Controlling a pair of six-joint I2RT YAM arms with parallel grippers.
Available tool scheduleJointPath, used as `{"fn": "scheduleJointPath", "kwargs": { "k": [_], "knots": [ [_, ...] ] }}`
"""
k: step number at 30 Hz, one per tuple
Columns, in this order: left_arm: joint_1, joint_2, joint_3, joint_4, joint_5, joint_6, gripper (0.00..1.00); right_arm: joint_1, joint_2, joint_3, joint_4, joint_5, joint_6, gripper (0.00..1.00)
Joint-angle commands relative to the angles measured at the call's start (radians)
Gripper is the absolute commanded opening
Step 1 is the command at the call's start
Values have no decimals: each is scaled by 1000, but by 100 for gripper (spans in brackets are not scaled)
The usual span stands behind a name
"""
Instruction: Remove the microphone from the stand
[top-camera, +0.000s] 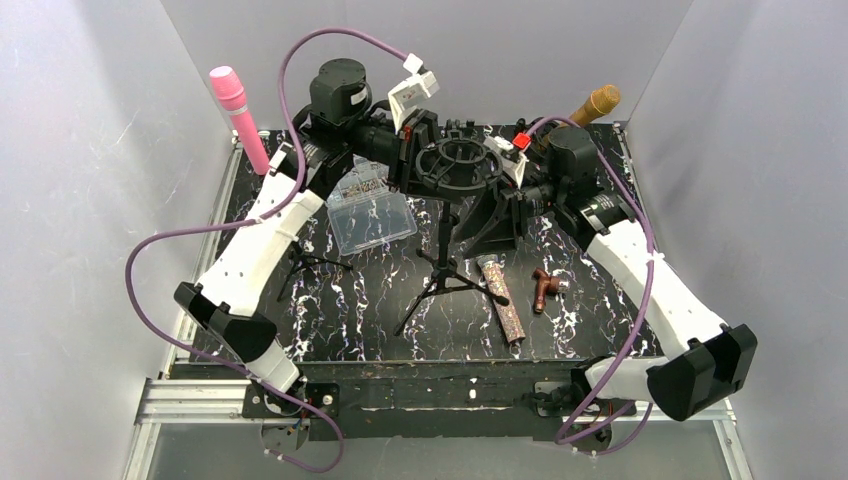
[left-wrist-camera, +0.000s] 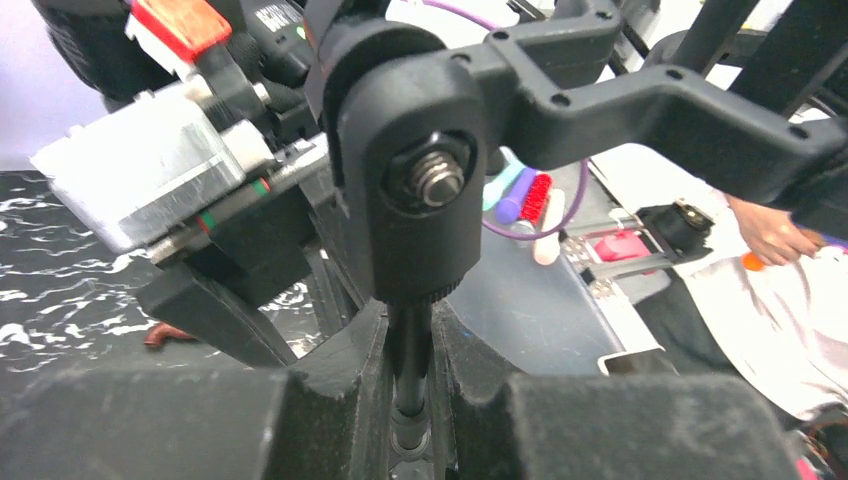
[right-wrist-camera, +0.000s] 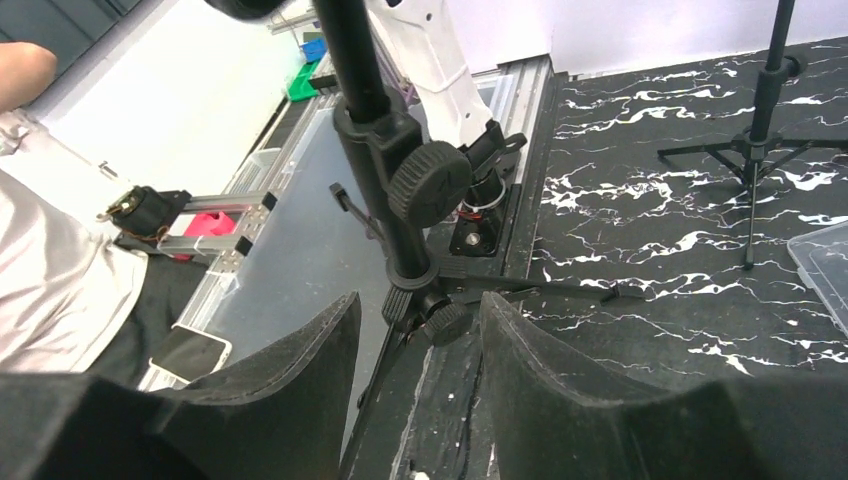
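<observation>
Microphone stand (top-camera: 443, 250) on black marbled table (top-camera: 380, 320) between white walls (top-camera: 90, 200).

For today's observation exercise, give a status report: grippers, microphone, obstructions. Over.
Left gripper shut on stand pole, under shock mount. Right gripper open, facing lower pole. Shock mount looks empty; gold microphone behind right arm. Clear plastic box beside stand.

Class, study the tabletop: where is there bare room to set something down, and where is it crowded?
Bare: the near strip of table, in front of the stand; also between stand and small tripod. Crowded: the back, around the clear box and mount.
</observation>
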Motion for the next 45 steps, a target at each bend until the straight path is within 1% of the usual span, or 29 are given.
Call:
{"fn": "scheduleJointPath", "kwargs": {
  "k": [1, 4, 9, 12, 14, 16, 17, 18, 20, 24, 29, 32, 35, 38, 41, 43, 45],
  "knots": [
    [3, -8, 95, 2, -77, 24, 0, 15, 18, 4, 62, 57, -26, 55],
    [6, 19, 134, -4, -135, 21, 0, 18, 27, -10, 153, 99, 33, 55],
    [6, 42, 150, -19, -205, 41, 0, 25, 50, -50, 418, 112, 240, 52],
    [7, 44, 151, -55, -268, 71, 0, 27, 57, -64, 476, 116, 283, 49],
    [8, 44, 159, -109, -347, 106, 0, 27, 49, -78, 476, 146, 281, 49],
    [8, 47, 182, -176, -452, 127, 0, 24, 41, -79, 418, 191, 248, 49],
    [9, 51, 197, -200, -506, 137, 0, 23, 37, -70, 353, 222, 209, 51],
    [9, 54, 211, -249, -566, 150, 0, 21, 33, -49, 263, 277, 132, 52],
    [9, 54, 225, -288, -613, 175, 0, 19, 24, -9, 122, 356, 40, 54],
    [8, 51, 239, -348, -773, 162, 0, 18, 0, 30, 2, 510, -31, 56],
    [-14, 56, 243, -395, -959, 111, 0, 18, 21, 80, -36, 651, -39, 57],
    [-35, 67, 267, -426, -1085, 69, 0, 19, 42, 114, -40, 695, -34, 57],
    [-41, 84, 301, -435, -1181, 5, 0, 19, 53, 111, -23, 721, -17, 57],
    [-51, 110, 358, -458, -1245, -31, 0, 21, 63, 98, 5, 729, -1, 57],
    [-65, 132, 415, -509, -1367, -104, 0, 24, 79, 99, 37, 715, 15, 55],
    [-66, 149, 465, -536, -1445, -159, 0, 24, 89, 94, 85, 694, 47, 53],
    [-67, 167, 501, -548, -1478, -187, 0, 25, 103, 91, 148, 657, 93, 52]
  ]
}}
